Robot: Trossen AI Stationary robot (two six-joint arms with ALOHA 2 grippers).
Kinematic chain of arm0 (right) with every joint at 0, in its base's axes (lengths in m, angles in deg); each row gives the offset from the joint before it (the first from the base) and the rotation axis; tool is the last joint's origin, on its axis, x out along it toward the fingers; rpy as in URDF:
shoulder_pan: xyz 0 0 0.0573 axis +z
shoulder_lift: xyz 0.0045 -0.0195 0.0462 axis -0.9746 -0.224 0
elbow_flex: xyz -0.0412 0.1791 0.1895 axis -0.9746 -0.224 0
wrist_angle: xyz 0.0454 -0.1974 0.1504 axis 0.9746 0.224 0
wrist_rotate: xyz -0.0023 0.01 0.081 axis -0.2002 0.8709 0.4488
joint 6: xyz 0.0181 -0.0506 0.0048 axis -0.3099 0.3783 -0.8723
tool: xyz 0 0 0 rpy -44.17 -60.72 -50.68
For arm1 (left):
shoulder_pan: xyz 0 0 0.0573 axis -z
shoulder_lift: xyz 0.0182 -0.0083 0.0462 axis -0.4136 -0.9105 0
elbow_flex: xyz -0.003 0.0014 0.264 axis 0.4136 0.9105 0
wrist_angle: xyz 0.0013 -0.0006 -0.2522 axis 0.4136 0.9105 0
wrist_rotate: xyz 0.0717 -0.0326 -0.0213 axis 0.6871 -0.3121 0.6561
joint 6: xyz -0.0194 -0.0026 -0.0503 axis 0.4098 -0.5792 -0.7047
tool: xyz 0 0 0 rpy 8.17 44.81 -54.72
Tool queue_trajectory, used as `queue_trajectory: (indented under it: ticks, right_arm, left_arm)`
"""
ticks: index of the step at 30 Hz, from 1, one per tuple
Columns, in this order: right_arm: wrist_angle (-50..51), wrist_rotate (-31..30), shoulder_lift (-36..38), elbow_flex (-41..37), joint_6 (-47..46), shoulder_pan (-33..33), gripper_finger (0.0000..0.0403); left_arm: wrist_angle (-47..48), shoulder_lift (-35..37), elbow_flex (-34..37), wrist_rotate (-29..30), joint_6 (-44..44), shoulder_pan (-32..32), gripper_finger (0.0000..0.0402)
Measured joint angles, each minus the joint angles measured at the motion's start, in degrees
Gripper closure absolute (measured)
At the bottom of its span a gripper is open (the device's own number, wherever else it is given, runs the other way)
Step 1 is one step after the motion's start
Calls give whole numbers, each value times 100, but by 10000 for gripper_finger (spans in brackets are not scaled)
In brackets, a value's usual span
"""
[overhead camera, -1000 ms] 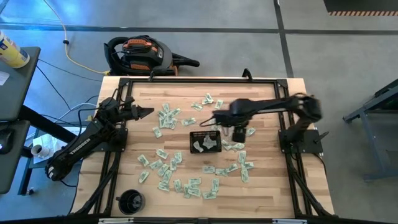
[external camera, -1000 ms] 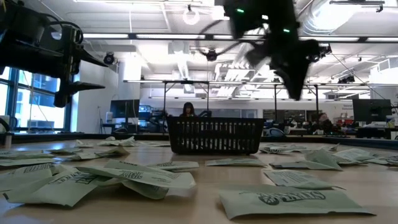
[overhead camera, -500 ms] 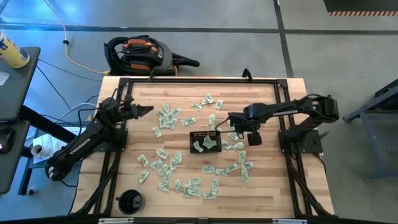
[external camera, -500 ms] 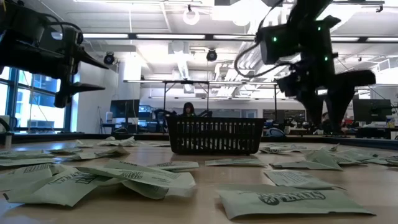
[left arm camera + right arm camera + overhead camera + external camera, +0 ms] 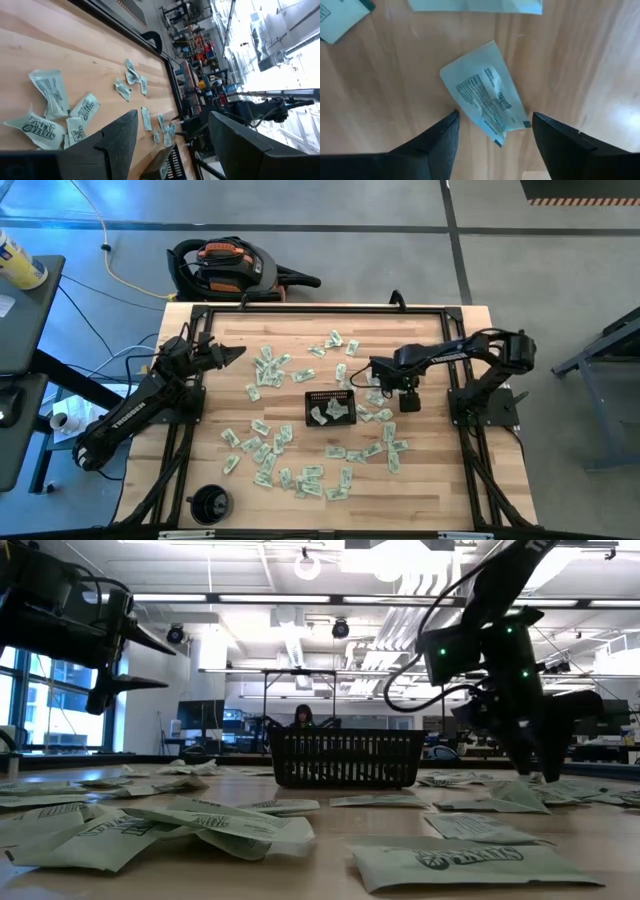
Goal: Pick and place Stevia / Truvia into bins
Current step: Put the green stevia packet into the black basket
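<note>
The right gripper [image 5: 375,367] points straight down at the wooden table [image 5: 290,330], low over a cluster of sachets just to the right of the black mesh tray [image 5: 331,408]. Its two dark fingers [image 5: 437,145] stand apart with nothing between them, and in the right wrist view a single pale green and white sachet [image 5: 486,102] lies flat on the wood directly beneath the gap, turned at a slant so that one corner reaches toward each finger; it is not yet touched by either. Two more sachets lie just beyond it, cut off by the picture's edge. In the low view the same gripper [image 5: 535,765] hangs close above the sachets lying to the right of the tray [image 5: 346,758], its tips almost at their level. The tray sits just beside this gripper, toward the middle of the table, and already has a few sachets [image 5: 326,412] inside. The rest of the sachets [image 5: 270,460] are scattered loose over the table, most of them on the far side of the tray from the right gripper and toward the front edge. The left gripper [image 5: 232,355] waits well apart at the table's left side, raised, its fingers spread wide and empty.
</note>
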Motion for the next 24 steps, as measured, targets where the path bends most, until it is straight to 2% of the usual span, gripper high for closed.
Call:
queue_trajectory:
  ticks: [4,7,13,14,20,24]
  right_arm:
    - [-137,188,-46,0,-6,-73,211]
    - [-226,209,-47,-4,-202,-74,260]
    - [-210,661,-66,98,-1277,-74,380]
    - [-172,725,-75,168,-1460,-56,390]
    - [-50,904,149,1148,-2419,226,394]
    - [-196,521,186,2158,-2690,532,394]
  left_arm:
    - [0,1,0,35,-1,0,124]
    - [0,0,0,38,-4,0,124]
    - [0,0,0,38,-5,0,124]
    - [0,1,0,38,-4,0,124]
    - [0,-1,0,38,-4,0,124]
    - [1,0,0,33,101,0,124]
